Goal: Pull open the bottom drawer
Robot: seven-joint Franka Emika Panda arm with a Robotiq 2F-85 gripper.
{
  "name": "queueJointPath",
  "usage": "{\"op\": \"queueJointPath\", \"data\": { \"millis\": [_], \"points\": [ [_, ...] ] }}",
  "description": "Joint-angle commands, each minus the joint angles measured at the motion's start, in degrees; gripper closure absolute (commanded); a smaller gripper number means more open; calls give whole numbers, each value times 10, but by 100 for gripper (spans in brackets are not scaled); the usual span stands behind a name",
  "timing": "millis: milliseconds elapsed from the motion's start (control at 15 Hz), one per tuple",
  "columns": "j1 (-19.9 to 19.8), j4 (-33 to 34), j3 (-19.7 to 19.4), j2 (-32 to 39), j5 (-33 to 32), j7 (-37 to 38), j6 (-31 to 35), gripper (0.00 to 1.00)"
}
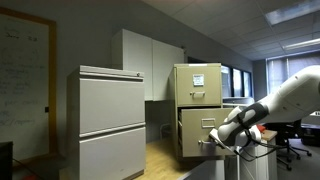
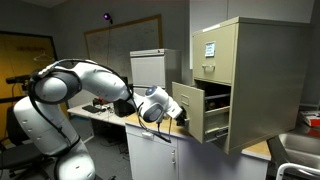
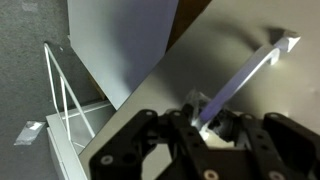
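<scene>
The narrow tan filing cabinet (image 1: 197,85) (image 2: 250,60) has a labelled upper drawer. The bottom drawer (image 1: 198,132) (image 2: 205,118) below it stands partly pulled out, its dark inside showing in an exterior view. My gripper (image 1: 214,141) (image 2: 180,113) is at the drawer's front. In the wrist view the gripper (image 3: 203,118) has its fingers closed round the silvery bar handle (image 3: 250,70) on the beige drawer front (image 3: 225,40).
A wide pale-grey cabinet (image 1: 110,120) (image 2: 148,68) stands beside the tan one. A whiteboard (image 1: 25,60) hangs on the wall and office chairs (image 1: 292,140) stand behind the arm. A white wire frame (image 3: 62,95) and grey carpet (image 3: 25,60) lie below the drawer.
</scene>
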Motion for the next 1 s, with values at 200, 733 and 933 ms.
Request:
{"op": "queueJointPath", "data": {
  "millis": [200, 733, 933],
  "points": [
    [-91, -171, 127, -176, -56, 74, -69, 97],
    [-182, -139, 249, -236, -40, 151, -143, 46],
    [-213, -136, 300, -260, -49, 220, -116, 23]
  ]
}}
